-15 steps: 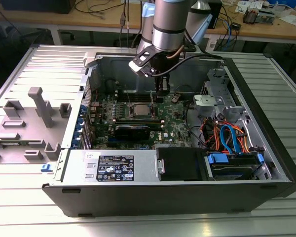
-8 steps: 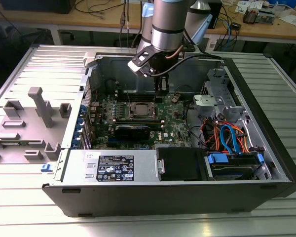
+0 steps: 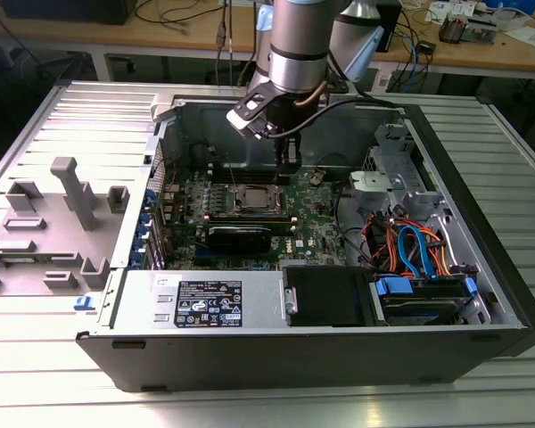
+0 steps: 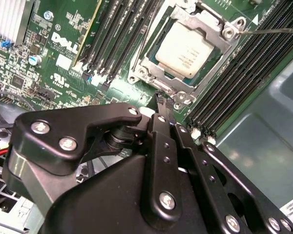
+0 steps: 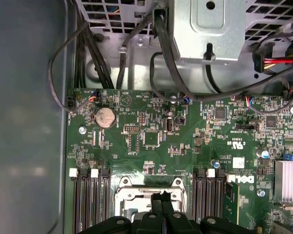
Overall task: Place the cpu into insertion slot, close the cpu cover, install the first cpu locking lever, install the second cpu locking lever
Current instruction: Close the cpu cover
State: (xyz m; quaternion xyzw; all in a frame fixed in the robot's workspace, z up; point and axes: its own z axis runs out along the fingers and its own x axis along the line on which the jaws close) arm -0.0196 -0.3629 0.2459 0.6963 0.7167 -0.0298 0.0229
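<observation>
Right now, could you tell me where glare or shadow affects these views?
In the second wrist view the cpu gleams pale, framed by the cpu cover, without washing out; in the first wrist view the case wall carries hazy reflections; in the exterior view the motherboard lies dimmer than the bright table.

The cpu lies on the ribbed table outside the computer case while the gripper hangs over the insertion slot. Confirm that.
One thing is wrong: where the cpu lies. The cpu sits in the insertion slot, framed by the cpu cover, as the second wrist view shows. The gripper does hang over the insertion slot.
</observation>
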